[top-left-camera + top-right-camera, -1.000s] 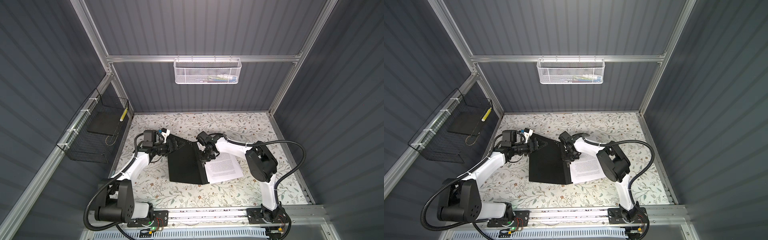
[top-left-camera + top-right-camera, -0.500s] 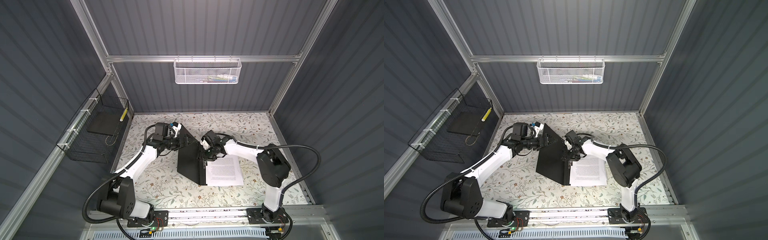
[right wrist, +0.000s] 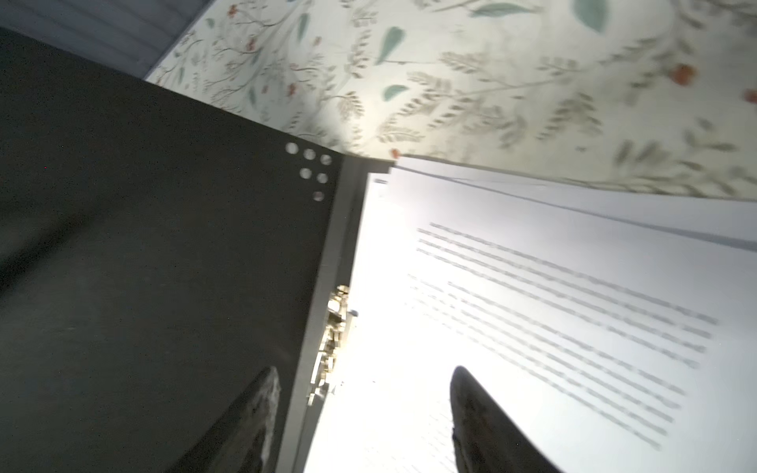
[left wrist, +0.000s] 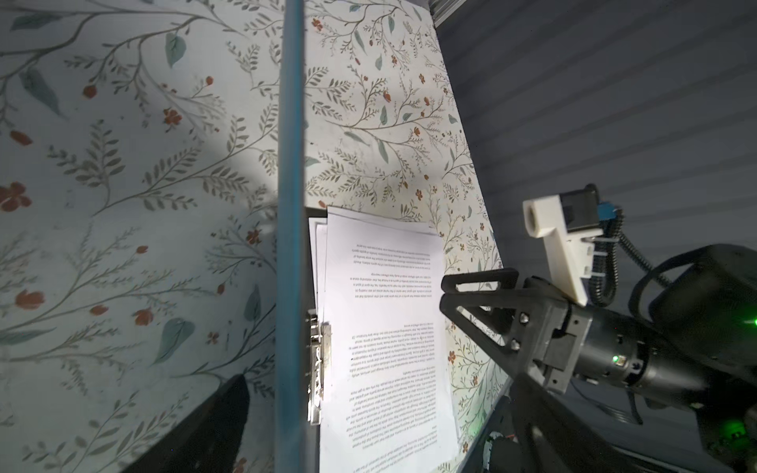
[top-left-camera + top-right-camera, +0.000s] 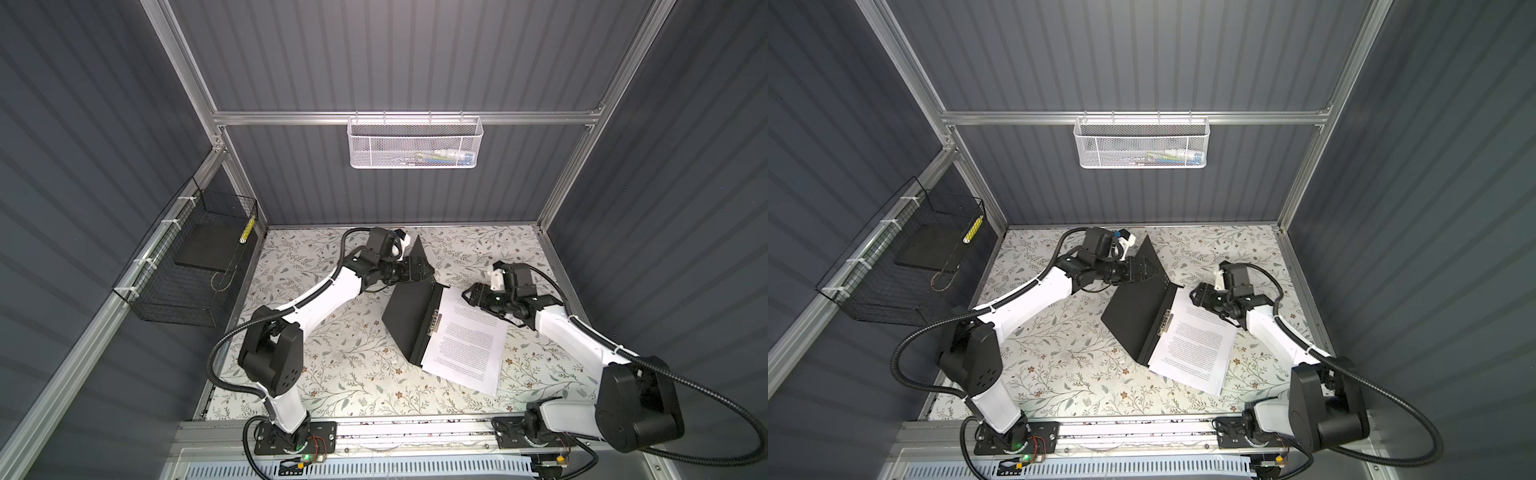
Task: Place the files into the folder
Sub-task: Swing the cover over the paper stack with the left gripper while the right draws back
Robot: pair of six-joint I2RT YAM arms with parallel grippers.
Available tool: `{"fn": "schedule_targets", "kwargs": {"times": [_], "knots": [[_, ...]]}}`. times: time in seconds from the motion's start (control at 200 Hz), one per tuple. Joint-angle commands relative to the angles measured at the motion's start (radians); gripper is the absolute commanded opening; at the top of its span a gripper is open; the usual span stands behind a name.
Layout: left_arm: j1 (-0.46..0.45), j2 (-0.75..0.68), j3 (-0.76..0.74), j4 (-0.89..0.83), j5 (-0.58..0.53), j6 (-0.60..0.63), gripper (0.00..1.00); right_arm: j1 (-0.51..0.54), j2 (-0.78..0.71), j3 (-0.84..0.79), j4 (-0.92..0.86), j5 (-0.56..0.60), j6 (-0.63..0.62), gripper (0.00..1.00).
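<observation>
A: Nearest the front?
B: Files (image 5: 469,345): white sheets, fine black print, slightly fanned. They lie flat on the folder (image 5: 409,316), on its level half, just beside the metal clip (image 5: 435,322).
A: Folder cond.?
B: Open on floral table (image 5: 332,374). Matte black inside, thin blue edge, other cover tilted up.
A: Grippers?
B: Right gripper (image 5: 468,296): jaws parted, empty, over sheets' far corner. Left gripper (image 5: 428,272): jaws wide, raised cover's edge between, unpinched.
A: Back wall?
B: White mesh basket (image 5: 413,143), rect.

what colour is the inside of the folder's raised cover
Black. The open flat folder shows its inner face best in a top view.
</observation>
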Motion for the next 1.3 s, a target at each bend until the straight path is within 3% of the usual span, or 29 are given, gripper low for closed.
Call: {"fn": "schedule_targets", "kwargs": {"times": [0.0,0.09,0.275,0.475,0.625,0.7,0.891,1.001,1.136,1.226,1.296], "knots": [[-0.058,0.047,0.103,-0.083,-0.087,-0.008,0.99,-0.078,-0.010,-0.060,-0.043,-0.010,-0.019,0.66],[-0.095,0.085,0.159,-0.133,-0.101,-0.010,0.99,-0.089,-0.025,-0.127,-0.060,0.002,-0.010,0.66],[-0.190,0.129,0.272,-0.197,-0.137,0.018,0.99,-0.088,0.026,-0.229,0.093,-0.066,0.074,0.66],[-0.320,0.185,0.366,-0.240,-0.190,0.054,0.99,-0.080,0.169,-0.184,0.269,-0.180,0.146,0.64],[-0.367,0.222,0.459,-0.304,-0.248,0.100,0.99,-0.039,0.219,-0.112,0.302,-0.178,0.167,0.64],[-0.372,0.236,0.517,-0.341,-0.283,0.119,1.00,-0.044,0.198,-0.063,0.215,-0.139,0.138,0.66],[-0.360,0.217,0.613,-0.463,-0.493,0.197,0.99,-0.123,-0.032,0.023,-0.180,0.157,-0.004,0.70],[-0.288,0.182,0.583,-0.484,-0.487,0.200,0.99,-0.187,-0.177,0.035,-0.325,0.232,-0.037,0.73],[-0.201,0.104,0.412,-0.385,-0.460,0.223,0.99,-0.227,-0.332,0.037,-0.421,0.225,-0.061,0.76],[-0.199,0.084,0.332,-0.350,-0.495,0.259,0.99,-0.229,-0.363,0.036,-0.443,0.183,-0.050,0.76],[-0.173,0.073,0.273,-0.341,-0.455,0.229,0.99,-0.229,-0.355,0.006,-0.425,0.113,-0.036,0.76]]}}
